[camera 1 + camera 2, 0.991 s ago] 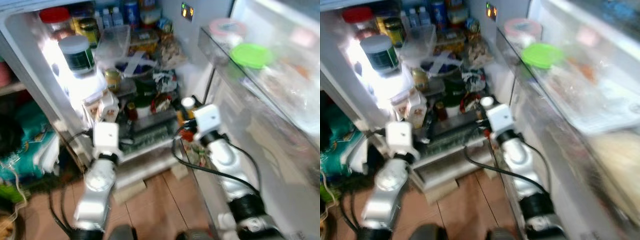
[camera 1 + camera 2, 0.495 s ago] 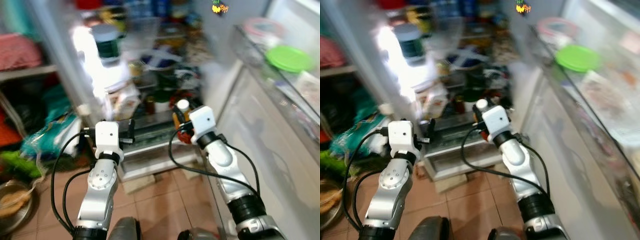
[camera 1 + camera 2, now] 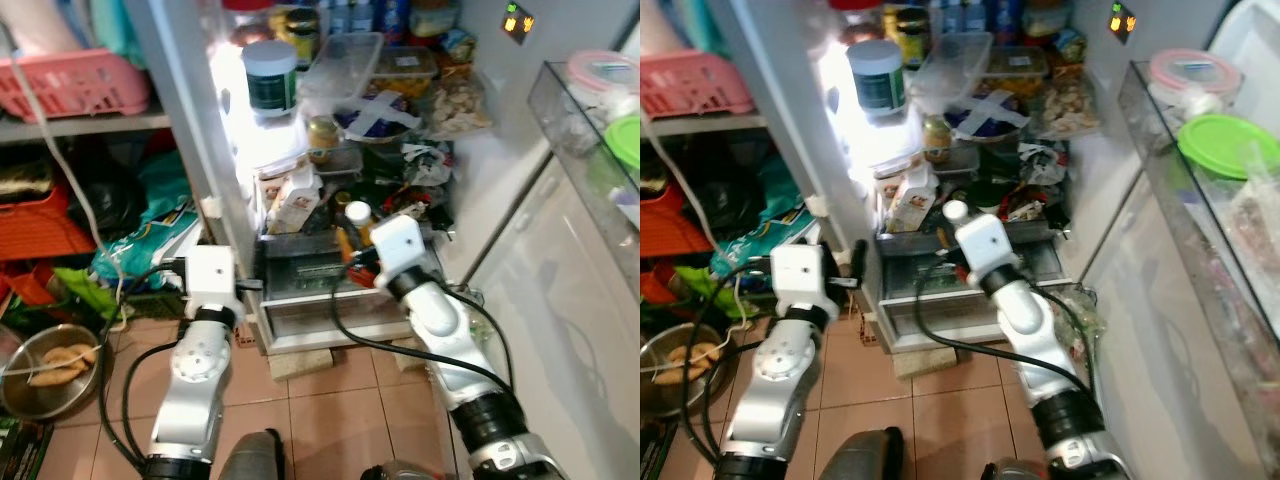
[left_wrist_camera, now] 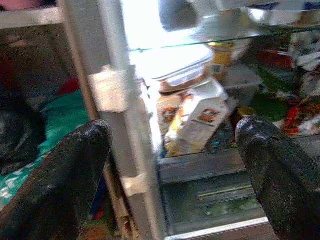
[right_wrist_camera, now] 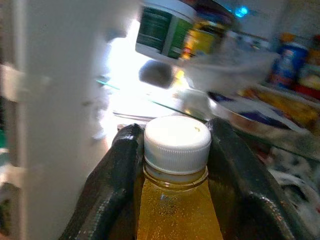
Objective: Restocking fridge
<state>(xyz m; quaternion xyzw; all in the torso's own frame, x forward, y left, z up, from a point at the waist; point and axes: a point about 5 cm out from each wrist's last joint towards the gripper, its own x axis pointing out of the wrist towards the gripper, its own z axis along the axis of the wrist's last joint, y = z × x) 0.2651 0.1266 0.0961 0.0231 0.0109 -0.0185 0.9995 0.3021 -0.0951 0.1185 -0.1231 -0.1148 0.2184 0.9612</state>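
Note:
The fridge stands open before me, its shelves packed with jars, boxes and bags. My right gripper [image 3: 360, 248] is shut on a bottle of yellow drink [image 5: 176, 205] with a white cap [image 3: 358, 211], held upright in front of the lower shelf, above the bottom drawer [image 3: 310, 300]. My left gripper [image 4: 170, 150] is open and holds nothing. It hovers by the fridge's left wall [image 3: 190, 120] and faces a tilted carton [image 4: 197, 117].
A white-lidded green-label jar [image 3: 270, 78] and a clear box [image 3: 340, 65] sit on upper shelves. The door shelf [image 3: 585, 150] at right carries a green lid [image 3: 1230, 145]. At left are a pink basket [image 3: 70, 85], bags and a metal bowl [image 3: 45, 365] on the tiled floor.
The camera has swung, so the whole fridge has shifted right in the picture and the blur has cleared. Both arms keep much the same pose, and the right still grips the bottle.

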